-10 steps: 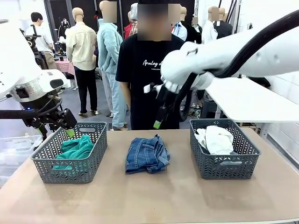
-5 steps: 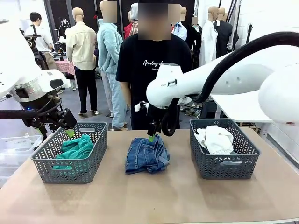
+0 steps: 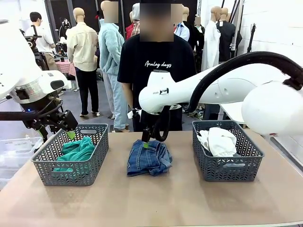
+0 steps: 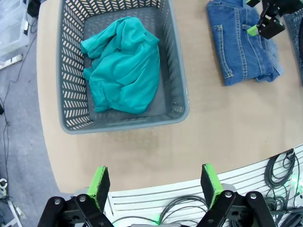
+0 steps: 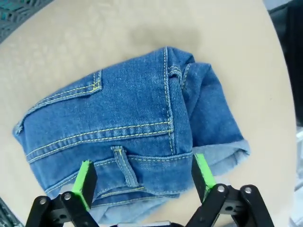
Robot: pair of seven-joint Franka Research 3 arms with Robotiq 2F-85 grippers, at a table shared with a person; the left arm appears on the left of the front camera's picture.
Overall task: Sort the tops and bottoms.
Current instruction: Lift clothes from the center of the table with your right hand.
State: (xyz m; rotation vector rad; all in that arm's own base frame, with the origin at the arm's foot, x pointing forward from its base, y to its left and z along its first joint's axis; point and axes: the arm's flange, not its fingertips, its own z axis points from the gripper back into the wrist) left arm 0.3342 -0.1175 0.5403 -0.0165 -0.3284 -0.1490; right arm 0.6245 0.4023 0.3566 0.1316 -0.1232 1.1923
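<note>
1. Note the right gripper (image 3: 147,141): its jaws stand wide apart and empty, just above the folded denim shorts (image 3: 148,157) on the bare table (image 3: 156,198) between the two baskets.
2. In the right wrist view, the shorts (image 5: 137,142) lie directly ahead of the fingers; the waistband runs across the gap, so the long axis spans pad to pad.
3. Note the left gripper (image 4: 154,184): open, empty, held near the left basket (image 3: 43,161), well apart from the shorts. Your right arm is nearer.
4. Count: one teal top (image 3: 75,151) in the left basket; one white garment (image 3: 218,141) in the right basket (image 3: 232,171); one denim piece on the table; two baskets.
</note>
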